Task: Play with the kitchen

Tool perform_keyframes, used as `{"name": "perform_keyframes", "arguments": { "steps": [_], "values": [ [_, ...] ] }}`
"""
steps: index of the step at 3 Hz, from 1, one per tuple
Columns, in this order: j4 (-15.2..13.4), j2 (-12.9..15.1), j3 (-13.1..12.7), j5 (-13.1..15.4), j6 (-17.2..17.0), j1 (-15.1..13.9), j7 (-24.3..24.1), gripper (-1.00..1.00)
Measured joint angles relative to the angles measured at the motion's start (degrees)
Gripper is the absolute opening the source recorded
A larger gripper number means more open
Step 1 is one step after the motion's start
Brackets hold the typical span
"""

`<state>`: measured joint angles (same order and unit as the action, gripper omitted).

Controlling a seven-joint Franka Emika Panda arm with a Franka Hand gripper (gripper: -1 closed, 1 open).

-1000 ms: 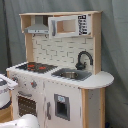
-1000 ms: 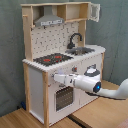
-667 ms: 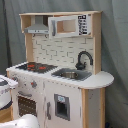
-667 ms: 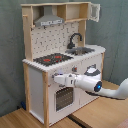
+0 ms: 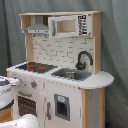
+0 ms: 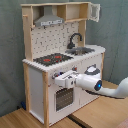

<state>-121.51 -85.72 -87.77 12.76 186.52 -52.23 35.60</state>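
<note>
The kitchen [image 5: 65, 55] is a tall white and light-wood toy unit, seen in both exterior views [image 6: 50, 45]. On its counter are a red-ringed black hob [image 6: 52, 59], a sink [image 6: 82, 50] and a black faucet [image 6: 75, 39]. A grey hood [image 6: 49, 21] hangs above the pegboard back. My gripper [image 6: 59, 79] is at the front panel just above the oven door [image 6: 62, 100], by the knobs. The white arm [image 6: 92, 82] reaches in from the second exterior view's right. In the first exterior view only part of the arm [image 5: 6, 92] shows at the left edge.
The upper cabinet door [image 6: 94, 12] stands open at the top right. A grey curtain [image 5: 115, 50] hangs behind the unit. Wooden boards [image 6: 100, 112] lie under the arm in front of the kitchen.
The arm has barely shifted. In the first exterior view its white part at the left edge sits at about the same height as a second ago.
</note>
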Motion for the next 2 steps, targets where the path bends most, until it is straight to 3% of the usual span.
{"name": "perform_keyframes", "arguments": {
  "steps": [2],
  "values": [
    [-1.44, 0.0, -0.89, -0.01, 4.61, -1.44, 10.0, 1.0]
  ]
}}
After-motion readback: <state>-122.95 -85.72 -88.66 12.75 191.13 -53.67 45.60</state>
